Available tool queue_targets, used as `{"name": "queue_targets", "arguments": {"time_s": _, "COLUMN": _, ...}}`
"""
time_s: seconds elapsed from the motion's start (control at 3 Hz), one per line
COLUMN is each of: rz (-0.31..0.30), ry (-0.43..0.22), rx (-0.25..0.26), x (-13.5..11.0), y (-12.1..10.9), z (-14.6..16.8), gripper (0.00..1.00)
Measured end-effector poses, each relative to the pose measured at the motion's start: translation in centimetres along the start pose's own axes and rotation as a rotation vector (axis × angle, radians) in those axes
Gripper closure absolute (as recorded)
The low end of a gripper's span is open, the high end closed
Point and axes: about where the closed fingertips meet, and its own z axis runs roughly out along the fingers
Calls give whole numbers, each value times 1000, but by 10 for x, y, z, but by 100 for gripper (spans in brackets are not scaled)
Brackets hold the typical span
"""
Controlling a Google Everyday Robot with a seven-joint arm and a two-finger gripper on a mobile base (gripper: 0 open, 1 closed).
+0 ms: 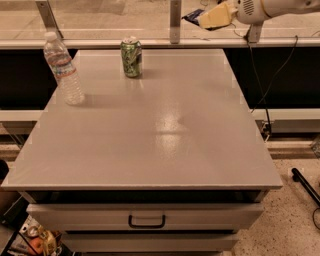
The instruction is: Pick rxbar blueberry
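1. rxbar blueberry [191,16] is way up in the top right of the camera view. It's off the table [165,150] completely, hanging in the air just past the table's far right corner, right at the tip of the gripper [202,19].
2. Only a small dark navy bit of it shows, poking out to the left of the cream-coloured gripper. So it points leftish, toward the upright post [174,20] just beside it. The long axis looks roughly left-right across the view, a touch tilted (honestly most of the wrapper is hidden, so I can't tell which face is up).
3. Gripper is clamped on the right end of the bar and touches nothing else. It sits on the end of the white arm [280,6] coming in from the top right edge, above the ledge behind the table.
4. Green soda can [131,57] stands upright on the table near the far edge, left of centre, well apart from the gripper.
5. Clear water bottle [62,70] is upright too, near the far left corner. It's left of the can and a bit closer to the camera.
6. Down at the front there's a drawer with a dark handle [146,221], and a black cable [265,85] hangs off to the right of the table.
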Motion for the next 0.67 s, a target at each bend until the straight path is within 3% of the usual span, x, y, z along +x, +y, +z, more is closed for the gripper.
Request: {"name": "queue_targets", "arguments": {"time_s": 0.67, "rz": -74, "ry": -56, "rx": -48, "x": 3, "y": 29, "z": -16, "gripper": 100}}
